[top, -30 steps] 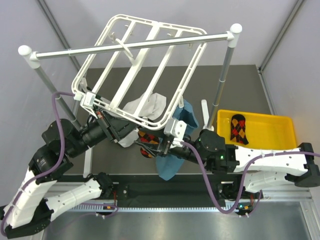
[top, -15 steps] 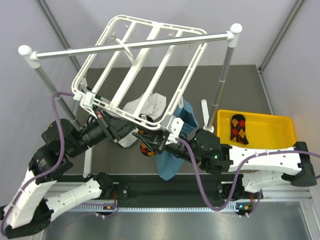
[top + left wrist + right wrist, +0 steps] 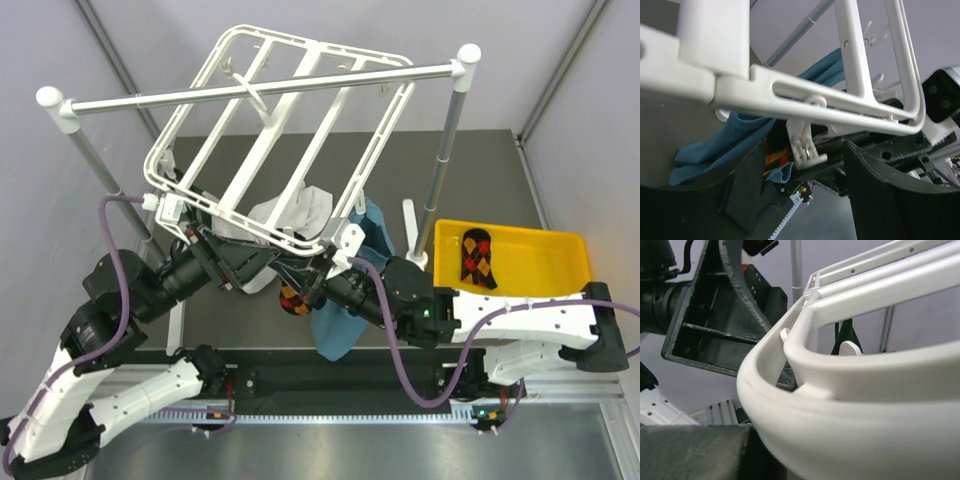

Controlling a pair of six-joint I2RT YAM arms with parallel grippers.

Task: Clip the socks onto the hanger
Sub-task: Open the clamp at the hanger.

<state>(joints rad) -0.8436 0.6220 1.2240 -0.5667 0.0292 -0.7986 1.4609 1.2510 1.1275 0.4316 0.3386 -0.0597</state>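
1. My landmark for everything here is the white drying hanger [image 3: 383, 135]. It hangs tilted from the silver rail [image 3: 260, 88] by its centre hook.
2. The left gripper [image 3: 802, 155] sits right under the hanger's near edge bar. On my left wrist view its black fingers [image 3: 880, 195] stand wide apart. One of the hanger's small white clips [image 3: 804, 145] dangles in the gap and touches neither finger. So the left jaws are released and grasping nothing.
3. The right gripper [image 3: 318, 285] is tucked under the hanger's near right corner, nose to nose with the left one. Its wrist view is almost all white hanger rim right up against the lens. I honestly can't tell whether those jaws are clenched or loose.
4. The hanging argyle sock [image 3: 292, 297] is just below the hanger's near edge, between the two grippers. I can't tell from here whether a clip or the right gripper has hold of it.
5. The second argyle sock [image 3: 477, 257] lies in the yellow bin [image 3: 535, 262], well off the hanger's right side.
6. The teal cloth [image 3: 345, 320] hangs from the hanger's near right corner, just beside the hanging argyle sock. The white cloth [image 3: 300, 210] hangs under the hanger's middle bars.
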